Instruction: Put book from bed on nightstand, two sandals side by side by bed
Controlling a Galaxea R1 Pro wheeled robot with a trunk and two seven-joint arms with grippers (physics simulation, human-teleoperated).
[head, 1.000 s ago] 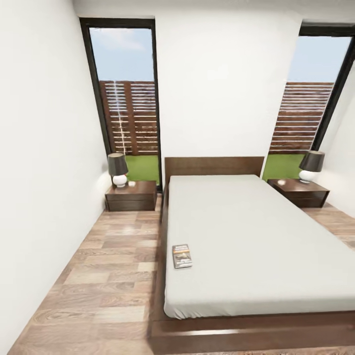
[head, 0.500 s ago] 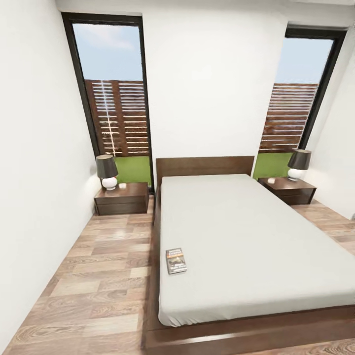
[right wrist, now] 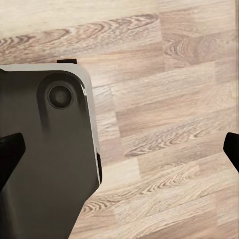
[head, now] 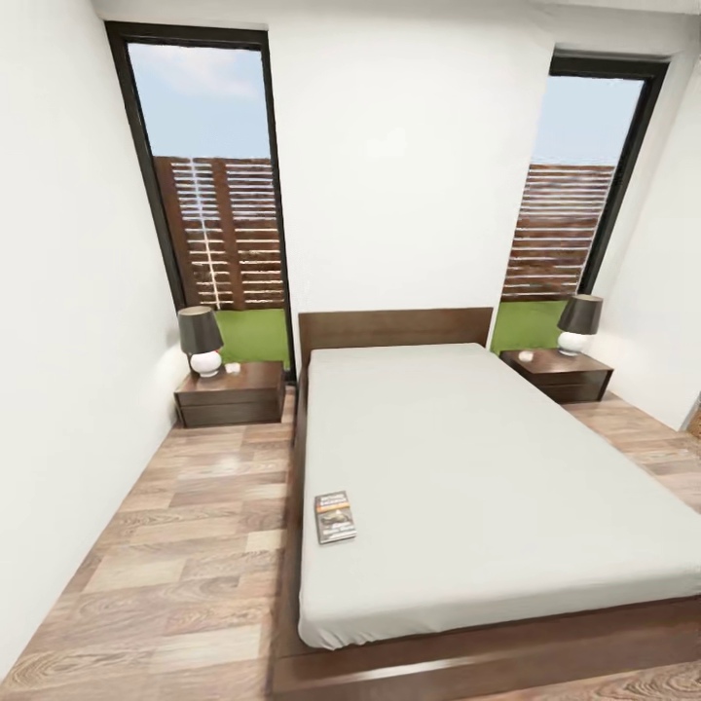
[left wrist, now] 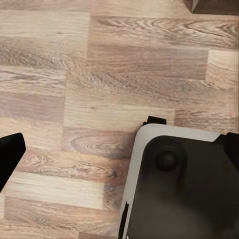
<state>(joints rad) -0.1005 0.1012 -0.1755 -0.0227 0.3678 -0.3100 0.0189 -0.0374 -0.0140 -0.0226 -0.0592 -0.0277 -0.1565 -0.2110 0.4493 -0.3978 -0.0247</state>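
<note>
Lying near the bed's (head: 506, 467) 7 o'clock corner, the book (head: 335, 516) should be approached along the left floor strip, the nightstand (head: 231, 392) at 10 o'clock being nearest. Both claws are seen spread apart, empty.

Matt grey cloth mattress (head: 506, 467), glossy dark wood frame (head: 438, 657) & nightstands (head: 229, 394), grainy plank floor (head: 175, 565).

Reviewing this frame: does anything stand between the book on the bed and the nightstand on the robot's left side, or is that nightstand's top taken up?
Nothing visible blocks the way: the book lies near the mattress edge of the bed, with floor beyond, up to the left nightstand. A lamp and a small white object occupy its back part.
</note>
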